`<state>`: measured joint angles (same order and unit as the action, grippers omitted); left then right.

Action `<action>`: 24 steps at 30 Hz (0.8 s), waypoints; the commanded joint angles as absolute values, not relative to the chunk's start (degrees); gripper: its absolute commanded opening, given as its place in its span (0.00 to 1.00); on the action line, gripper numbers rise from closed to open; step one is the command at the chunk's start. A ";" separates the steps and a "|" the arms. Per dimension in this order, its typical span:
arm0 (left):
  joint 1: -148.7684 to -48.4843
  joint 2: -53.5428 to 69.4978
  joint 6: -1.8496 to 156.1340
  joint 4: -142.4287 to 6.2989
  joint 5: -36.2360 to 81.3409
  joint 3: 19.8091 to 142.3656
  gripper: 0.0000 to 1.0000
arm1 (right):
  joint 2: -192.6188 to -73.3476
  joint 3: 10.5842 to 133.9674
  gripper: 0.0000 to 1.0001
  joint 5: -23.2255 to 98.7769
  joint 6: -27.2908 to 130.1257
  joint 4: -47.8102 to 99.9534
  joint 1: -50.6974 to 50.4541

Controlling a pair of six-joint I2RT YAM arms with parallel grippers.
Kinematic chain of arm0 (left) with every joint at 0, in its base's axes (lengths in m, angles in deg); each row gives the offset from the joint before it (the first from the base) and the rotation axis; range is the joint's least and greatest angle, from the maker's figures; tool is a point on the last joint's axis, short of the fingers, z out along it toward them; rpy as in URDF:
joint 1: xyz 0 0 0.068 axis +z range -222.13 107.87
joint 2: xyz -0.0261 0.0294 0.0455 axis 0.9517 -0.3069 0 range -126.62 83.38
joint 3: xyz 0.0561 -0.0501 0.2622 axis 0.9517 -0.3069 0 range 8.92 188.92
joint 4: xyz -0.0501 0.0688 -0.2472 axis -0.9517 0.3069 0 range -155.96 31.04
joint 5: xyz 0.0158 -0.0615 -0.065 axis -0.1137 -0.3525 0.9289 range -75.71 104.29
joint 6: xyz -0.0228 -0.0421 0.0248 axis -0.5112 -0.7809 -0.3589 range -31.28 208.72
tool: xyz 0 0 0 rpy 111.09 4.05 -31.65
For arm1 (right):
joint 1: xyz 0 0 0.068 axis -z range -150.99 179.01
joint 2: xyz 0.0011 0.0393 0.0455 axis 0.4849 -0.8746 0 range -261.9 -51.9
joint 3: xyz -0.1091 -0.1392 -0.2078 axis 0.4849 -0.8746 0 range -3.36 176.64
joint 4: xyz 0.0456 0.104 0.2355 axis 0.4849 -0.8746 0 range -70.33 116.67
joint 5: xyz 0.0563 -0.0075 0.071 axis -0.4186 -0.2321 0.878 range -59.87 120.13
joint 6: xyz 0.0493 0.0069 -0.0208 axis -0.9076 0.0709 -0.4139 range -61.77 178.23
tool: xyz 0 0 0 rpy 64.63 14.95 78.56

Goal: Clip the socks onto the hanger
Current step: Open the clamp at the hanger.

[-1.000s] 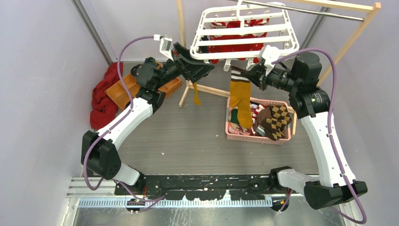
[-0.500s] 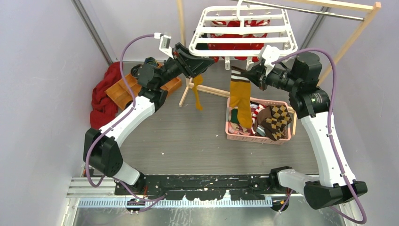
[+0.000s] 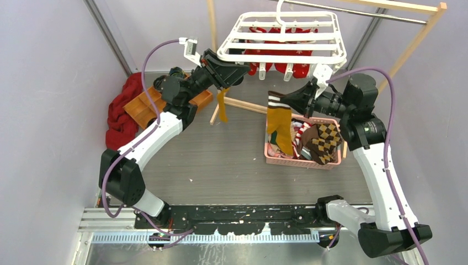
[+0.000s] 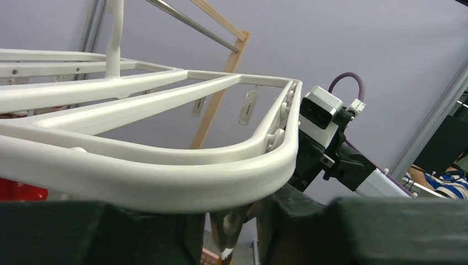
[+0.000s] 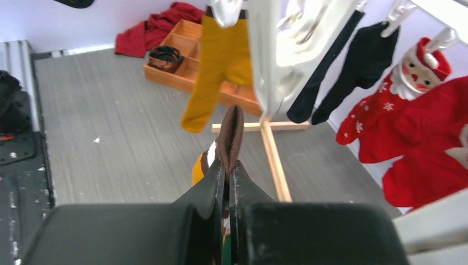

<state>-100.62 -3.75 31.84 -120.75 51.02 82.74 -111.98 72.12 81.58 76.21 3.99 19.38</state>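
Right gripper (image 3: 284, 101): jaws clamped together on the brown cuff of a mustard sock (image 3: 280, 124). The sock dangles over the pink basket (image 3: 298, 161), cuff raised toward the front rim of the hanger (image 4: 165, 185), evidently to offer it to a free clip. Left gripper (image 3: 229, 74): at the hanger's near-left corner, jaws standing either side of a small clip (image 4: 230, 223) under the rim, probably to work it. They are not pressing it now, but opening. A second mustard sock (image 3: 222, 109) hangs below that corner, its fastening largely cut off.
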 commanded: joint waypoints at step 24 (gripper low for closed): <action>-97.00 -1.06 26.48 -126.52 52.65 82.74 0.62 | -112.29 73.43 0.01 80.41 70.84 12.18 19.53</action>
